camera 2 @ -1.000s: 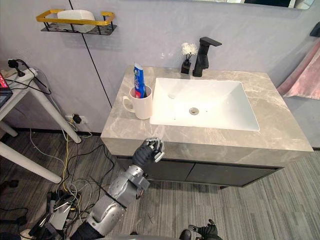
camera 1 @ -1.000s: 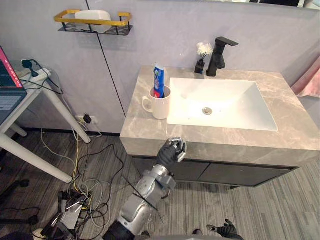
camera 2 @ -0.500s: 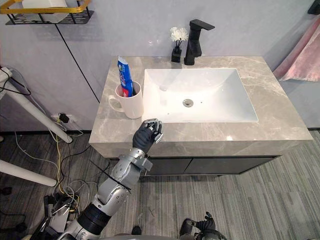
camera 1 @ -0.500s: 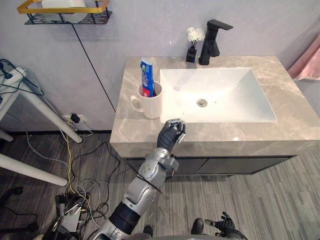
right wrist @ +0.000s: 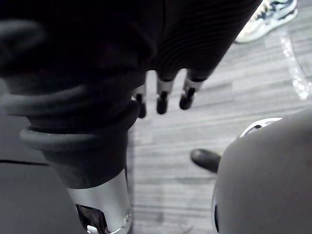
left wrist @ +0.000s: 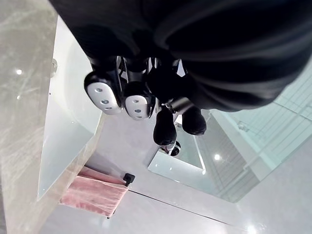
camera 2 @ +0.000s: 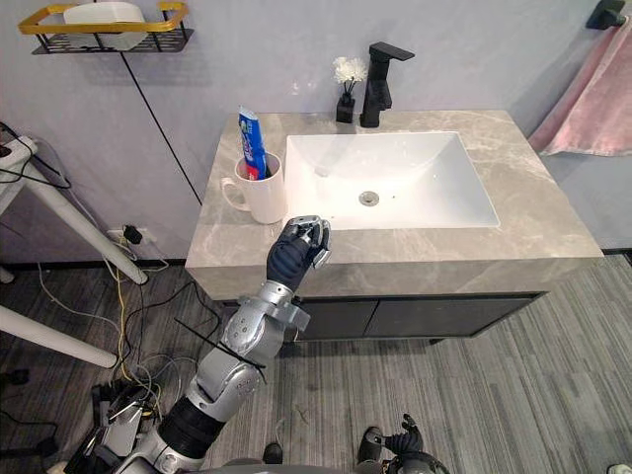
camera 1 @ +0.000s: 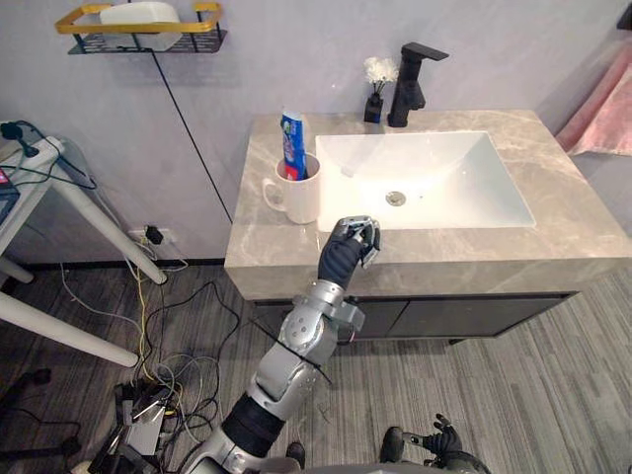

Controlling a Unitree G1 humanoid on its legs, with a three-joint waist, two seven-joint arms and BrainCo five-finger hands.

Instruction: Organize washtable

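Marble counter (camera 1: 553,232): mug (camera 1: 299,197), vase (camera 1: 373,107), faucet (camera 1: 407,94).

My left hand (camera 1: 348,259) hangs over the counter (camera 1: 474,245), on its front strip at the centre of the frame. Just up and left of it, the mug (camera 1: 299,195) with its upright toothpaste tube (camera 1: 291,146) blocks that side. To the right, the sink basin (camera 1: 434,178) gives bare room. The faucet (camera 1: 408,77) and flower vase (camera 1: 373,99) stand behind it, at the upper middle.
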